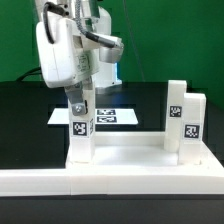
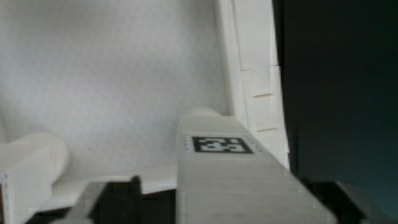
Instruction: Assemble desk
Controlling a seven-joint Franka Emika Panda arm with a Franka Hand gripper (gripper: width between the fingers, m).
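The white desk top (image 1: 125, 152) lies flat near the front of the black table. On its corner at the exterior view's left a square leg (image 1: 80, 128) with a black-and-white tag stands upright. My gripper (image 1: 80, 98) reaches down over this leg's upper end, one finger on each side. In the wrist view the tagged leg (image 2: 222, 165) runs between my gripper's (image 2: 214, 206) fingers with a dark gap on the left side, so the jaws stand open and off it. Beyond it show the desk top's flat face (image 2: 107, 80) and raised rim (image 2: 253, 60). Two more legs (image 1: 183, 118) stand upright at the right end.
A long white rail (image 1: 120, 183) runs along the front edge, right against the desk top. The marker board (image 1: 108, 116) lies flat behind the desk top. A rounded white part (image 2: 32, 165) shows beside the leg in the wrist view. A green wall closes the back.
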